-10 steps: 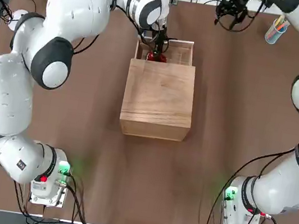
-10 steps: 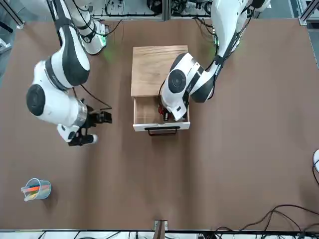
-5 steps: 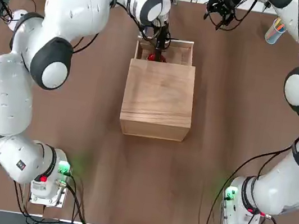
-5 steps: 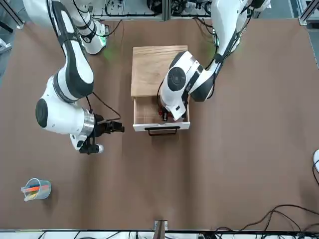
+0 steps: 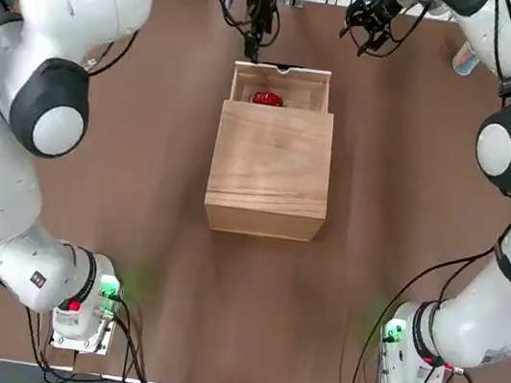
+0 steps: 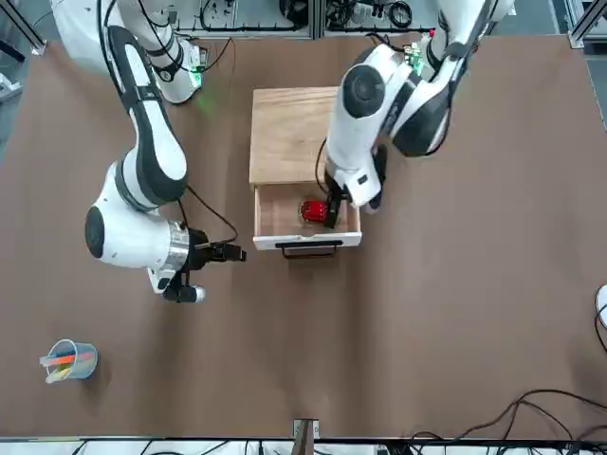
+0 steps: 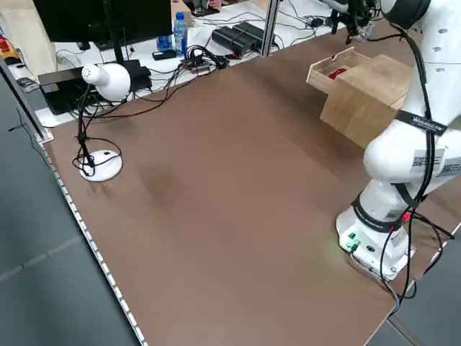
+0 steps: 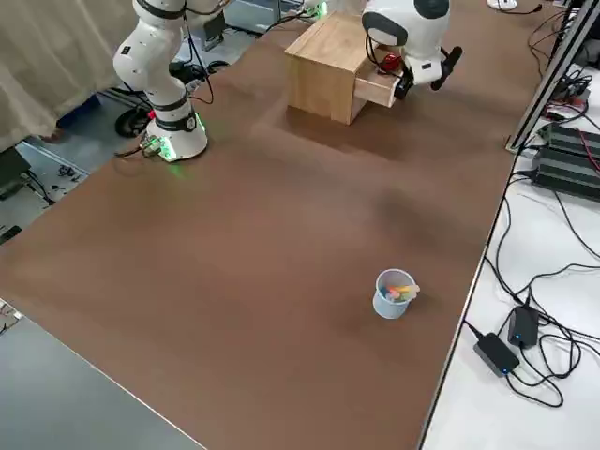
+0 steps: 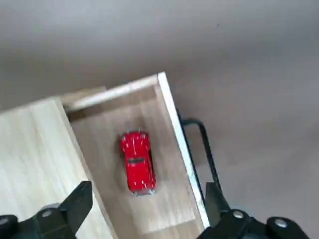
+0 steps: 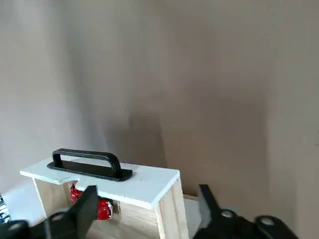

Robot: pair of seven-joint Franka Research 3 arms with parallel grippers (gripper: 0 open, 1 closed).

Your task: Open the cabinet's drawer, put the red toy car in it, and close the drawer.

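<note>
Top view: left gripper [image 5: 253, 43] mostly lost against dark cables at frame edge — finger spread unreadable there.
Right wrist view: red toy car [image 10: 98, 207] only sliver behind drawer [image 10: 107, 181] front, beside near finger; rest hidden.
Left wrist view: cabinet [image 9: 35, 164] cut by frame edge.
Right side view: car partly masked by right arm — details too small.
Cup [image 8: 394, 293] contents — too small to identify.

You see one cabinet [image 5: 270, 168], one drawer [image 5: 282, 84], one red toy car [image 5: 267, 99], one cup [image 6: 66, 360] of pens, and two arms.
</note>
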